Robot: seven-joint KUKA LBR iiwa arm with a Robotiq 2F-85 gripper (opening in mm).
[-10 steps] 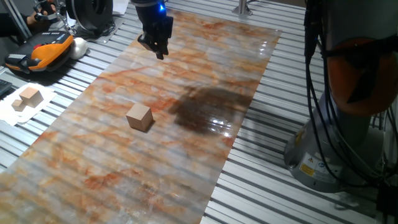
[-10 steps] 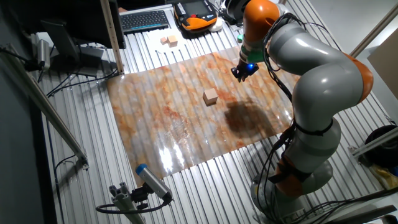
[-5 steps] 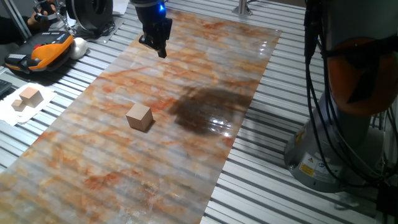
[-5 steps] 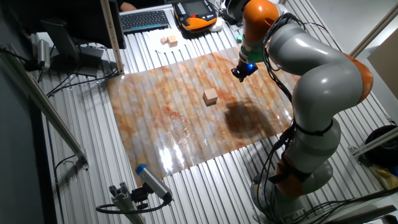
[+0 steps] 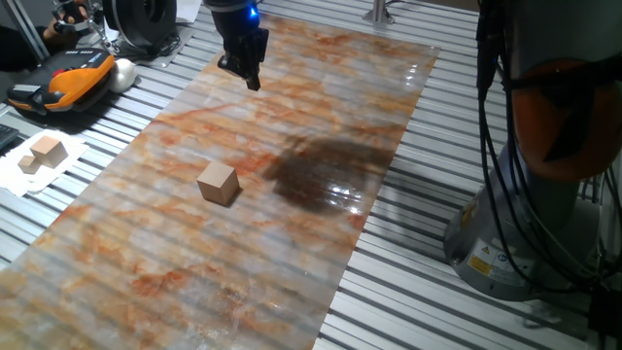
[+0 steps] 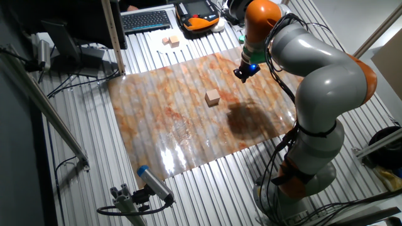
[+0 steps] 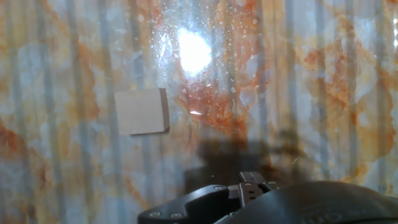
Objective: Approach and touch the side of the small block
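**Claw hangs high and far while the cube waits alone**

While the small block [image 5: 218, 183] sits by itself near the middle of the marbled sheet [image 5: 146, 253] that covers the desk [image 5: 428, 292], the claw [image 5: 250, 76] hangs above the far end of that sheet, well apart from it. From where I stand the fingers look drawn close together with nothing between them, though neither fixed view is sharp enough at the tips for me to swear to it, but the hand view shows the closed fingertips at the bottom centre. So the claw is closed; it grips nothing.

The hand view looks straight down: the cube [image 7: 142, 111] shows as a pale square left of centre, with a bright lamp glare on the glossy sheet beside it. That offset suits the job, I would judge, since a touch on a side face wants the claw to come down next to the block and then slide in, not land on top.

The cube stands flat with open sheet all round, so any side is reachable. The paler blocks on white paper [image 5: 41, 154] lie off the sheet and play no part. Being light, the cube may skid on that slick surface if nudged hard.
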